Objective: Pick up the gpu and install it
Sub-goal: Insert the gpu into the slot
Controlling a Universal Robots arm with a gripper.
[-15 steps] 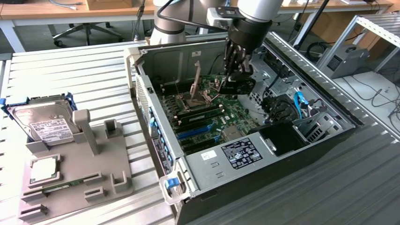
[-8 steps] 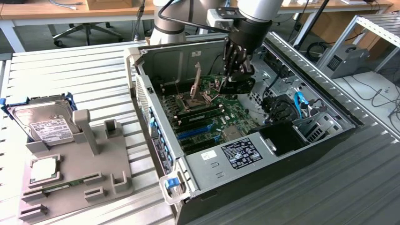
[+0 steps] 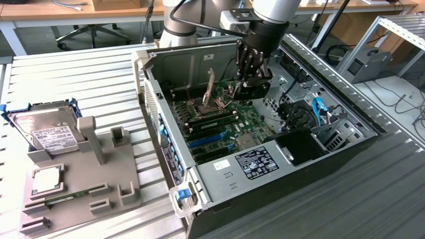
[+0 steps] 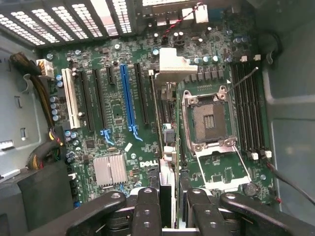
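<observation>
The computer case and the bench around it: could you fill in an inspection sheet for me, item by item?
Surface: ribbed metal table carrying an open computer case and a grey parts holder.
Job's things: gpu held edge-on above the motherboard, beside the empty processor socket.
Clutter: hard drive in a blue frame, a chip and a memory stick on the holder.
Grippers: gripper inside the case, shut on the gpu.
Cables: bundles inside the case; loose leads on the floor.
Surroundings: desks, office chair.
</observation>
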